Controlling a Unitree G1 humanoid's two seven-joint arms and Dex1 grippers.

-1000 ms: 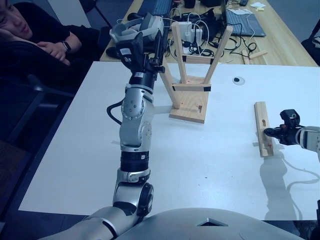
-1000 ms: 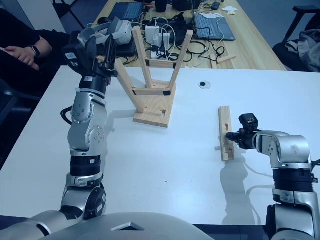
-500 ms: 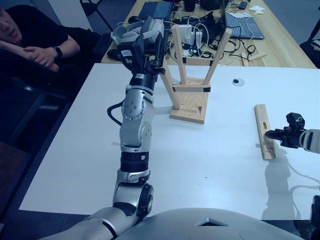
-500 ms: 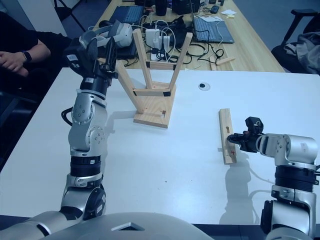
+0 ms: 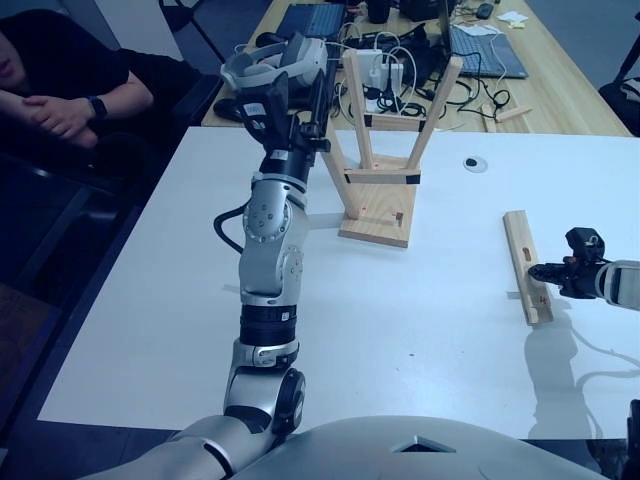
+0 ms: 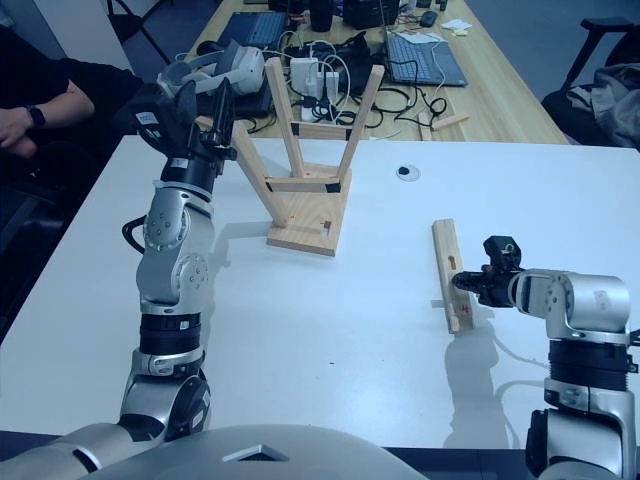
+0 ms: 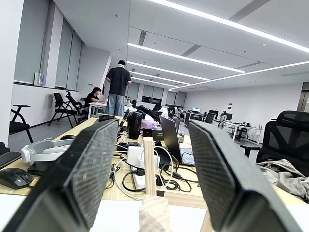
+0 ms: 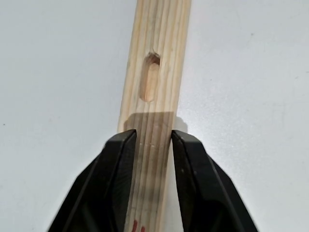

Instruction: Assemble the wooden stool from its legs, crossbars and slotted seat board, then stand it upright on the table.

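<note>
The wooden stool (image 5: 378, 205) stands upside down on the far part of the table (image 5: 400, 330), three legs up. The loose leg (image 5: 524, 262), not yet clamped in the right gripper (image 8: 150, 139), has turned slightly, but fitting it does not seem near. The left wrist view shows the left gripper (image 7: 152, 133) held apart around a leg tip (image 7: 154, 212). The right wrist view shows the loose leg's slot (image 8: 150, 79).

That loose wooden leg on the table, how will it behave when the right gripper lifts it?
Solid wood, so the loose leg likely stays stiff. The right gripper touches it near mid-length, so it should balance, though smooth sides might slip. Flat faces: unlikely to roll.
</note>
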